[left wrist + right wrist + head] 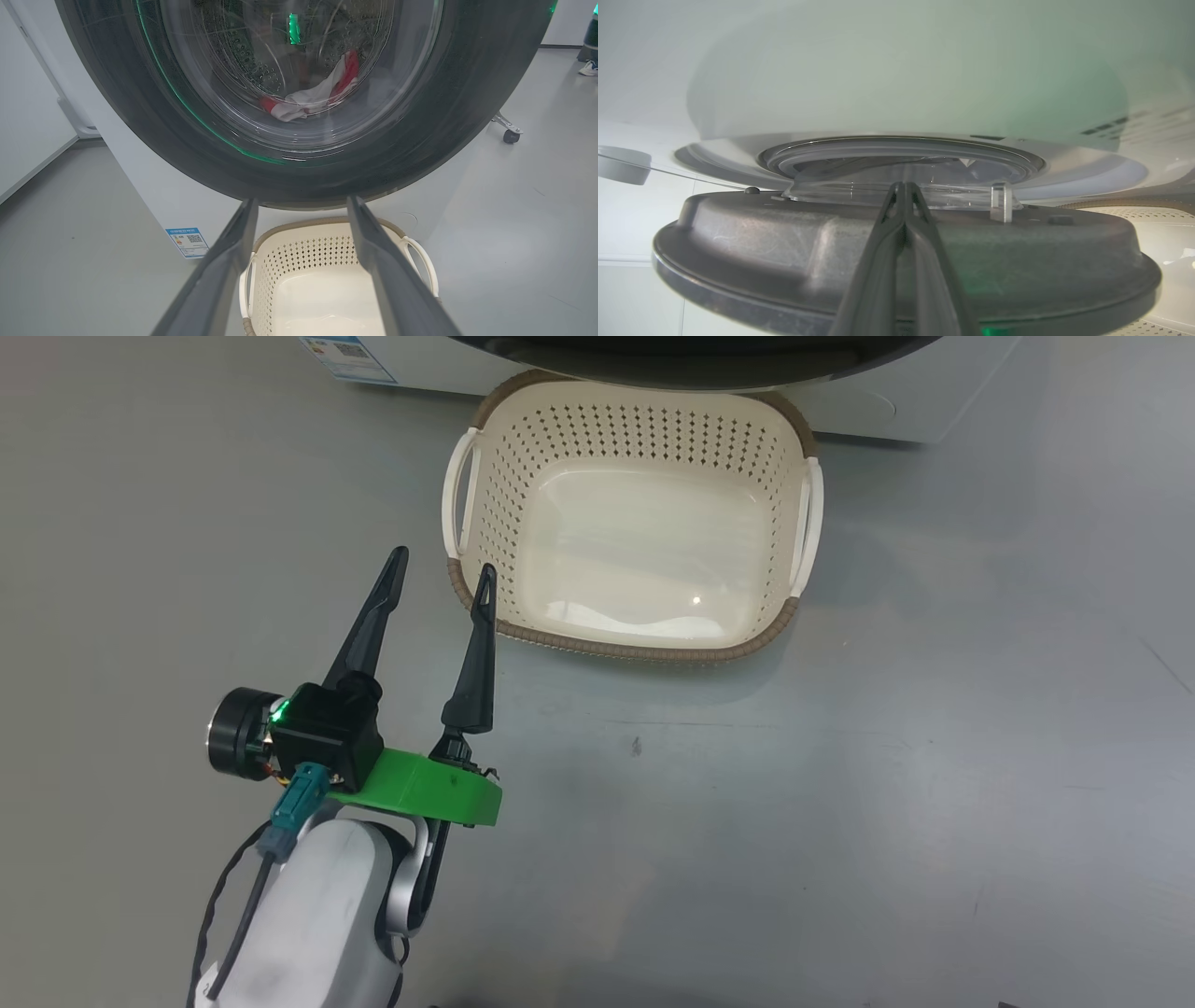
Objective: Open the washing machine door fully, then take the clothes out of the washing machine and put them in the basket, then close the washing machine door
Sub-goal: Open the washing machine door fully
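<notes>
Grey floor [840, 803] holds the basket [635, 649], long axis left-right, mouth upward.

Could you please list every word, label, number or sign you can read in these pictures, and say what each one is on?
No text can be quoted.
Blue label low on the washing machine front: printed lines and a QR-style square, too small to read.
Clothes behind the washing machine door: red and white, no lettering legible.
Basket: no text.
</notes>
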Tool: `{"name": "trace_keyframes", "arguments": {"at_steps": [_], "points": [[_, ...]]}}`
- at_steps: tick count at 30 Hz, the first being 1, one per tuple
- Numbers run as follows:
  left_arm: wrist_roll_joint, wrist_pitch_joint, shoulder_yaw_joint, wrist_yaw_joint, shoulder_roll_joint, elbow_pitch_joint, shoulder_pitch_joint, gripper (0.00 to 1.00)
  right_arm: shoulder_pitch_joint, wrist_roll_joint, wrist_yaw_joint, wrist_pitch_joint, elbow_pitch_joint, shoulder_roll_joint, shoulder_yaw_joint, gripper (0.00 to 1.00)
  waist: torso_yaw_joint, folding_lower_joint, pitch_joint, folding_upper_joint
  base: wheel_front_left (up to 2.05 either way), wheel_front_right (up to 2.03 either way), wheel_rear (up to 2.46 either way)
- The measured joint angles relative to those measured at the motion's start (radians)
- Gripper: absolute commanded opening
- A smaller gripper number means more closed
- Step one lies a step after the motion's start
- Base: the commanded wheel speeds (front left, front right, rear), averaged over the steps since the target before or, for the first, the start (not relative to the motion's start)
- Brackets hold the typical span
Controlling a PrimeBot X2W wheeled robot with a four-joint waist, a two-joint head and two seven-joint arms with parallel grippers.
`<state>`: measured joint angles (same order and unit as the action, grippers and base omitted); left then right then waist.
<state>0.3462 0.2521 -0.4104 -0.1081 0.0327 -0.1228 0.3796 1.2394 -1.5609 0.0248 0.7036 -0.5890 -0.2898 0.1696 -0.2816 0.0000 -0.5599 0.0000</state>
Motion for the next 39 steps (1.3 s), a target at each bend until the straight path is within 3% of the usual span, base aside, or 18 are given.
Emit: {"name": "trace_keyframes", "arguments": {"at_steps": [23, 39], "points": [[0.000, 0.000, 0.014, -0.001, 0.000, -0.032, -0.002, 1.00, -0.150, -0.062, -0.103, 0.083, -0.030, 0.066, 0.027, 0.00, 0.046, 0.0000, 0.082, 0.0000, 0.00, 0.00, 0.00], [0.000, 0.000, 0.020, -0.001, 0.000, -0.068, -0.046, 1.00, -0.283, -0.082, -0.128, 0.135, -0.033, 0.093, 0.069, 0.00, 0.045, 0.0000, 0.178, 0.0001, 0.00, 0.00, 0.00]]}}
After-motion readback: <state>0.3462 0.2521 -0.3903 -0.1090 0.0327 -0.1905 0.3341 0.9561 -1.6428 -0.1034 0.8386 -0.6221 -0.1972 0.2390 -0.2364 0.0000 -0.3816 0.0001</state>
